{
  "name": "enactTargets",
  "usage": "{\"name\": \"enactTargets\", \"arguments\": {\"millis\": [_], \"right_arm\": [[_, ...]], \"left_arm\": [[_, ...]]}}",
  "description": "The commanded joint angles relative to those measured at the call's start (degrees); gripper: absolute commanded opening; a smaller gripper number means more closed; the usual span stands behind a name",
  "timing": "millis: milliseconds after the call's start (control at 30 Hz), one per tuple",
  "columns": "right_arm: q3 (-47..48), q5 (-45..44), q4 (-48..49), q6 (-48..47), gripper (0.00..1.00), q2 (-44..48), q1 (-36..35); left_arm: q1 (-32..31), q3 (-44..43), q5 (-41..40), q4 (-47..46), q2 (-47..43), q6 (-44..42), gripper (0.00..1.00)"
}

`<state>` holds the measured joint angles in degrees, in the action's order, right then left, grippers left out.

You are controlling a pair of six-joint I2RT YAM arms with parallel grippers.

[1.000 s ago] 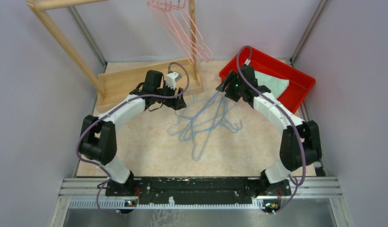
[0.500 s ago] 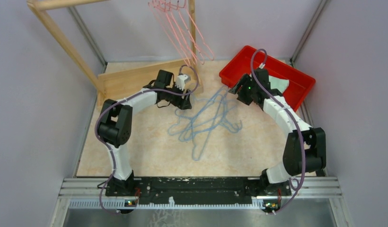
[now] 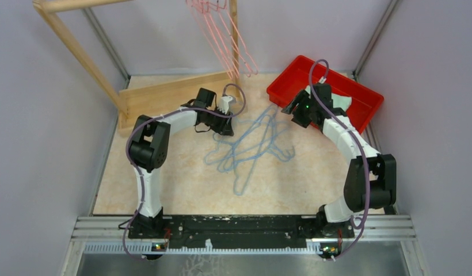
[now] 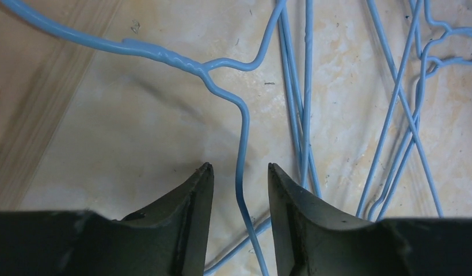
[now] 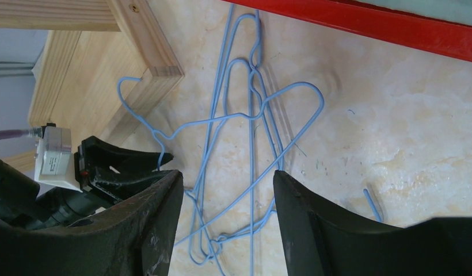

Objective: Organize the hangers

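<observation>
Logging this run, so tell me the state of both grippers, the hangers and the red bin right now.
Blue hangers: tangled on the table.
Pink hangers: hung on the wooden rack.
Left gripper: open, straddling one blue wire.
Right gripper: open, empty.
Red bin: holds a pale cloth.

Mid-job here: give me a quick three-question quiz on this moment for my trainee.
1. True or false: the left gripper is shut tight, with nothing between its jaws.
2. Where are the pink hangers? A) in the red bin B) hanging up at the wooden rack C) flat on the floor outside the cell
3. Fill in: the tangled hangers lying on the table are ___ in colour.

Key
1. False: it is open, with a blue hanger wire running between its jaws.
2. B
3. blue
</observation>
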<state>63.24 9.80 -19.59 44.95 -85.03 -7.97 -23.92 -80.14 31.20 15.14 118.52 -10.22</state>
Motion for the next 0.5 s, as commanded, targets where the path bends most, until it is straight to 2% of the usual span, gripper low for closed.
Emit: {"name": "enactTargets", "arguments": {"millis": [0, 233, 467], "right_arm": [[1.09, 0.74, 1.48, -1.34, 0.59, -0.22, 0.84], [0.49, 1.18, 1.54, -1.36, 0.59, -0.05, 1.57], [-0.65, 1.65, 2.15, -1.36, 0.59, 0.43, 1.73]], "left_arm": [[-0.21, -2.33, 1.26, 1.65, 1.8, -0.42, 0.41], [-0.2, -3.68, -1.56, 6.86, -1.54, -2.02, 0.02], [0.09, -3.45, -12.2, 15.75, -13.96, -4.09, 0.0]]}}
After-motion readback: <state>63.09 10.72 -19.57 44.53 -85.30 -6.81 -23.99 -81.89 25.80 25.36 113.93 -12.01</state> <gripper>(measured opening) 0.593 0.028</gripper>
